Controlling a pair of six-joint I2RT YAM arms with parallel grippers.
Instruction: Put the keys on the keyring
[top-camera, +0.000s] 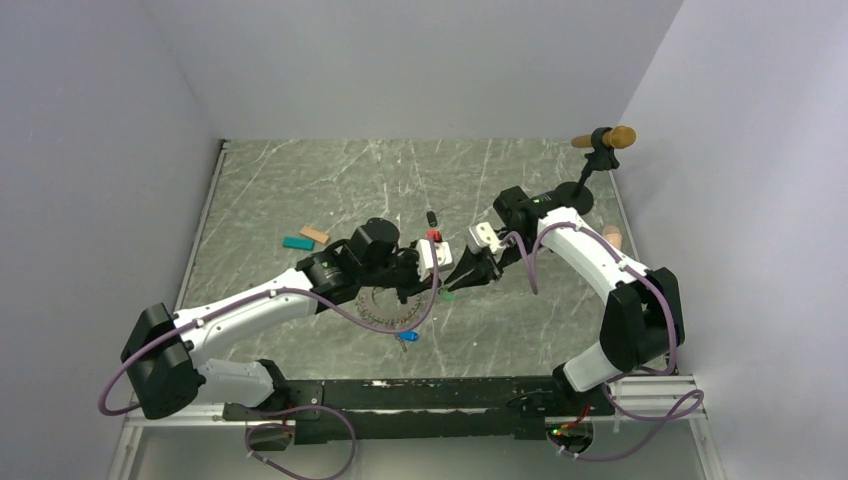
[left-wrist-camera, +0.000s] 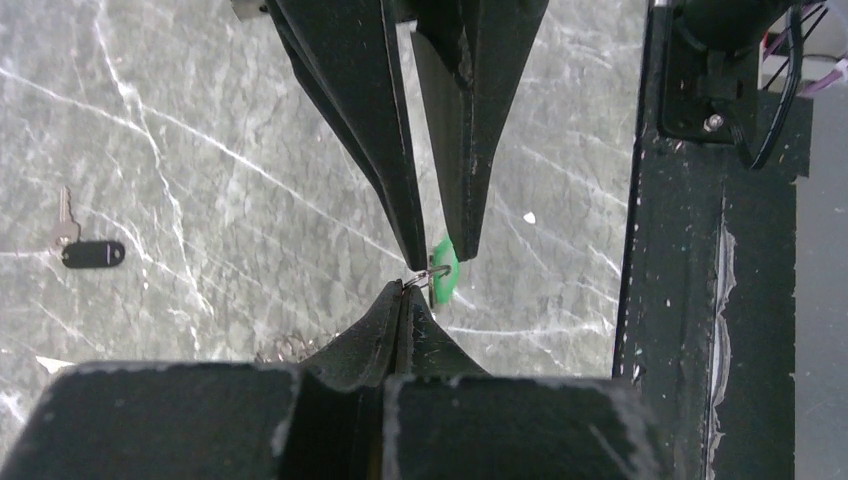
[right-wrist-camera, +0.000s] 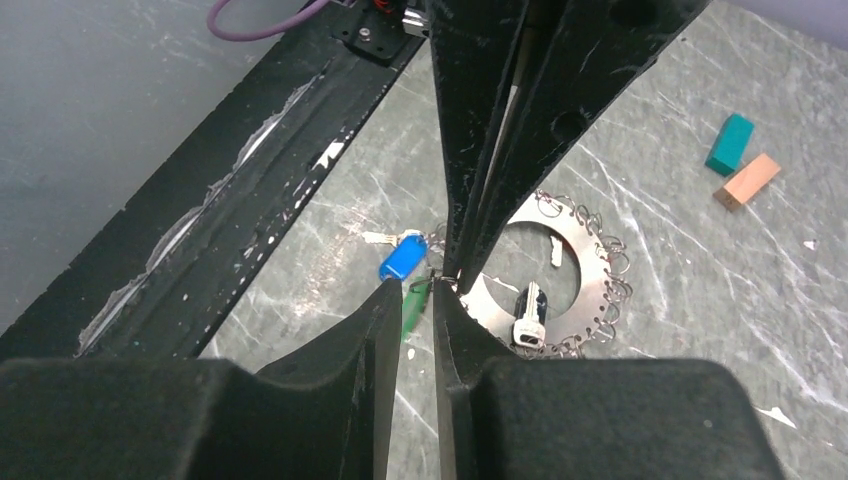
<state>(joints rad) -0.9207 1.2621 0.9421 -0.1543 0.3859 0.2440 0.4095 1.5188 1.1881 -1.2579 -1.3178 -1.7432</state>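
Left wrist view: the left gripper (left-wrist-camera: 408, 292) is pressed together at its tips on the small metal loop of the green key (left-wrist-camera: 445, 270), held above the table. Just beyond, the right gripper (left-wrist-camera: 441, 258) stands slightly spread, flanking the green tag. Farther down, the blue key (right-wrist-camera: 400, 258) lies just beside the keyring (right-wrist-camera: 592, 255).

Counter (top-camera: 300, 180): grey-green marbled stone with white veining.

Teal block (top-camera: 297, 243) and tan block (top-camera: 314, 235): both lie flat, just beside each other. They sit well to the left of the left tool (top-camera: 437, 283) and slightly farther back.

Black-tagged key (left-wrist-camera: 92, 254): flat on the counter, silver blade showing. It lies well apart from the left tool, off to its left in the wrist view.

Dark stand (top-camera: 598, 160) with tan cylindrical ends: far right corner, well beyond the right tool (top-camera: 465, 275).

Black rail (top-camera: 420, 395): runs along the near edge, on the near side of both tools.
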